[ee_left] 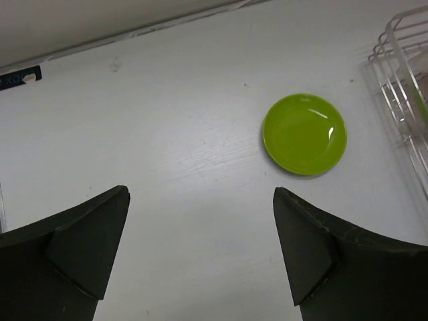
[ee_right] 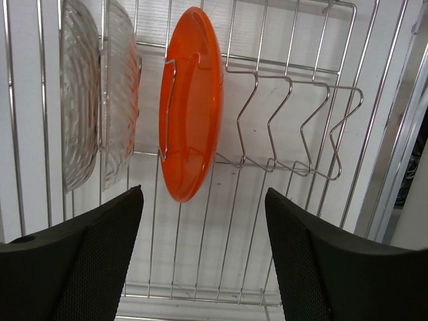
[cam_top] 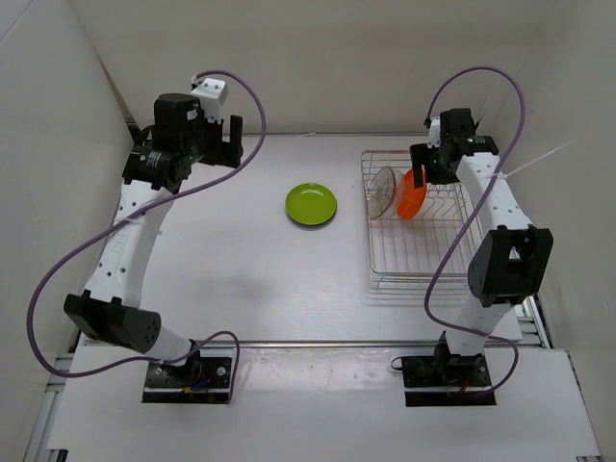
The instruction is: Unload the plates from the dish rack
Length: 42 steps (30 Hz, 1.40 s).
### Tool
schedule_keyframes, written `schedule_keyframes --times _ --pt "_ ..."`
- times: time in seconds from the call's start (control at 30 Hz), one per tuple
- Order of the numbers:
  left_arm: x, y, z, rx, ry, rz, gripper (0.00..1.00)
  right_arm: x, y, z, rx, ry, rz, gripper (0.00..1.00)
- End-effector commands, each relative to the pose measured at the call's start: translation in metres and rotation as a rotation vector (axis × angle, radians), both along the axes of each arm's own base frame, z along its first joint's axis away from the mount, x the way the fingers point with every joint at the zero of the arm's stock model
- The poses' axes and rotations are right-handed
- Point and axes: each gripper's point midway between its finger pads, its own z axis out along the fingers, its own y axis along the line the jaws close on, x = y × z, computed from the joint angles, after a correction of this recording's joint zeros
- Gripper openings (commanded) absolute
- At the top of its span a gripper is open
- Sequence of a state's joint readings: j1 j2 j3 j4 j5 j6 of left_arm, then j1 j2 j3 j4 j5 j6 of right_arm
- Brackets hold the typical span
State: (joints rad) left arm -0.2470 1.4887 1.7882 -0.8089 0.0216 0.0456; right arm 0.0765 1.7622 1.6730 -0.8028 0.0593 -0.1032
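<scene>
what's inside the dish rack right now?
One orange plate standing on edge in a slot, two clear plates upright beside it; the other slots in the right wrist view are bare. From above, the right arm covers the dish rack's right side.

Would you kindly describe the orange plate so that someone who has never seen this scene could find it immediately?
Find the silver wire dish rack on the right side of the table. At its far end three plates stand on edge in the slots. The orange plate is the rightmost, the only opaque coloured one; the two clear ribbed plates stand to its left.
</scene>
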Motion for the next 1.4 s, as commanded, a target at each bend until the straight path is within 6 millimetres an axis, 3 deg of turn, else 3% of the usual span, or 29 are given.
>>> schedule_keyframes --times 0.0,0.2,0.37,0.53,0.77,0.9,0.97,1.37 --pt "-0.010 0.013 -0.033 0.060 0.076 0.036 0.99 0.024 -0.005 0.013 -0.033 -0.074 -0.014 0.77" --pt "-0.012 0.017 -0.038 0.062 0.087 0.045 0.99 0.035 -0.003 0.001 -0.032 -0.063 -0.001 0.70" --pt "-0.020 0.019 -0.038 0.054 0.086 0.049 0.99 0.039 -0.003 -0.005 -0.032 -0.052 -0.001 0.56" --pt "-0.022 0.020 -0.033 0.051 0.074 0.049 0.99 0.040 -0.005 -0.015 -0.043 -0.032 -0.007 0.55" --pt "-0.026 0.024 -0.028 0.048 0.066 0.059 0.99 0.038 -0.002 -0.022 -0.053 -0.014 -0.003 0.27" --pt "-0.027 0.023 -0.028 0.032 0.069 0.040 0.99 0.039 0.001 -0.026 -0.056 -0.005 -0.007 0.24" --pt "-0.026 0.026 -0.028 0.024 0.072 0.055 0.99 0.037 0.004 -0.031 -0.066 0.012 -0.002 0.17" --pt "-0.025 0.030 -0.028 -0.004 0.078 0.052 0.99 0.029 0.001 -0.020 -0.121 0.034 -0.100 0.01"
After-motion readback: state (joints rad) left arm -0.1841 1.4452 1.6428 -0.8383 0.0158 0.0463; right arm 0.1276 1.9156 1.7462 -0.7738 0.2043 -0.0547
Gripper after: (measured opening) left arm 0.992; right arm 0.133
